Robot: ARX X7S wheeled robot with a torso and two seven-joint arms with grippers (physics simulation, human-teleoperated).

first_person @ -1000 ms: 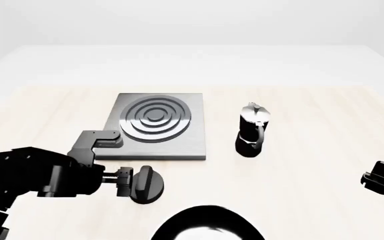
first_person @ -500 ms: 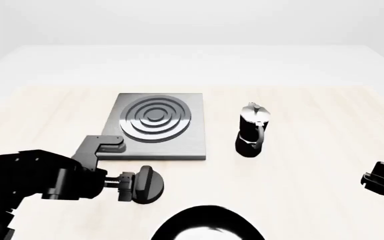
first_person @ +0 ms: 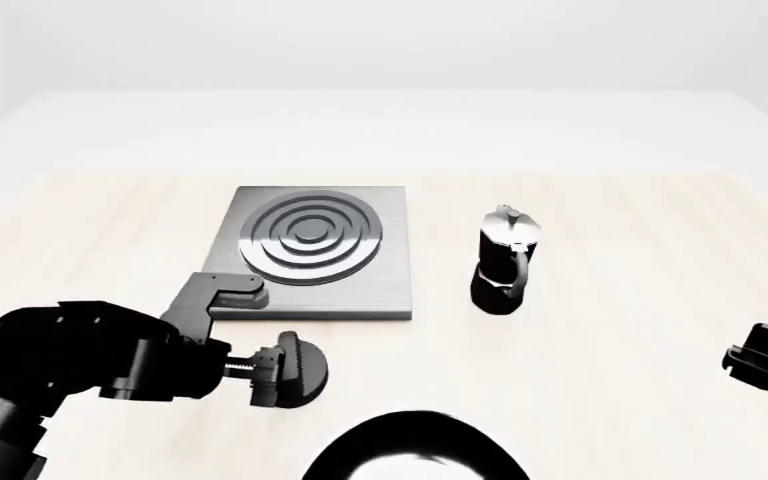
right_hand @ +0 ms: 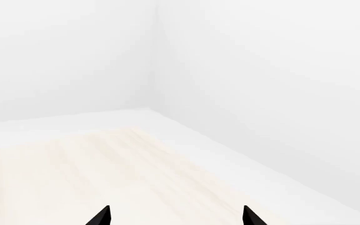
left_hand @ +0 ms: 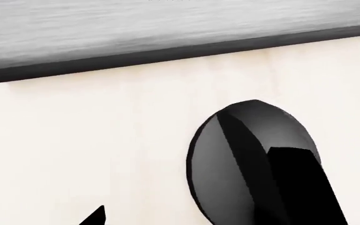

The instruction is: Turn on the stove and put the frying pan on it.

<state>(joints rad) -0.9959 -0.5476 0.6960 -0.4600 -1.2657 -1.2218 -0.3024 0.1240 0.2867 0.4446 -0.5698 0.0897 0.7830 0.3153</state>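
The left gripper (first_person: 275, 368) is open beside the knob (first_person: 297, 368), which sits on the bench (first_person: 624, 340) just off the stove's (first_person: 315, 250) near edge. The pan (first_person: 411, 448) lies at the bench's near edge. The right gripper (right_hand: 175, 216) hangs apart, fingertips spread, holding nothing.

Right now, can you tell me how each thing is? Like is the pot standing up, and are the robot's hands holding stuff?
Flat square grey metal stove: bare, nothing on its rings.
Small round black knob: on the table by the stove, not held.
Round black frying pan: on the table at the near edge, not on the stove.
Black-and-silver moka pot: upright, lid shut.
Left hand: open, empty.
Right hand: open, empty.
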